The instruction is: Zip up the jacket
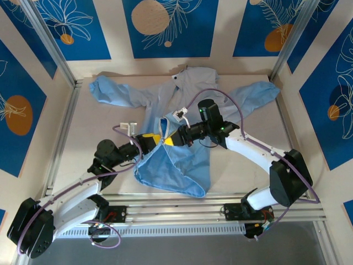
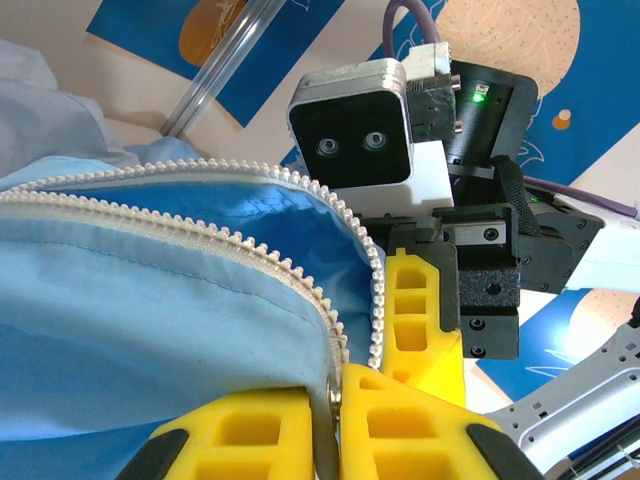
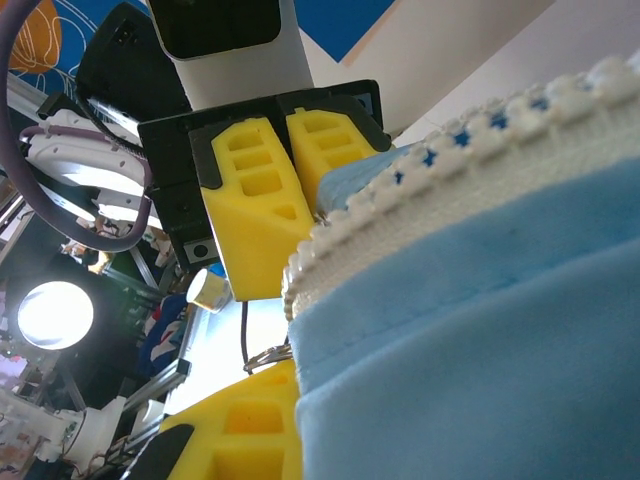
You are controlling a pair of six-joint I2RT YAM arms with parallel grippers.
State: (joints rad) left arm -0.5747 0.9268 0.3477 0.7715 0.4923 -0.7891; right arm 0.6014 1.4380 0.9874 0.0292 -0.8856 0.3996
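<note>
We see the jacket [image 1: 182,94] spread flat on the bench [image 1: 94,127]. At its mid-front, our left hand [image 1: 157,141] and right hand [image 1: 175,136], nearly touching, each clench its zipper edge [image 2: 200,180].

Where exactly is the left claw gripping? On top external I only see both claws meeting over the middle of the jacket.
Observer: In the left wrist view, the left claw is shut on the zipper edge of the jacket. The teeth run down into its grip.
Operator: Are the two sides joined yet?
Observer: No. Two separate rows of teeth run apart, with blue fabric showing between them.
Operator: Is the right claw holding anything?
Observer: Yes, the jacket's zipper edge. In the right wrist view, fabric covers one finger of the right claw. A small metal ring sits just above the lower finger.
</note>
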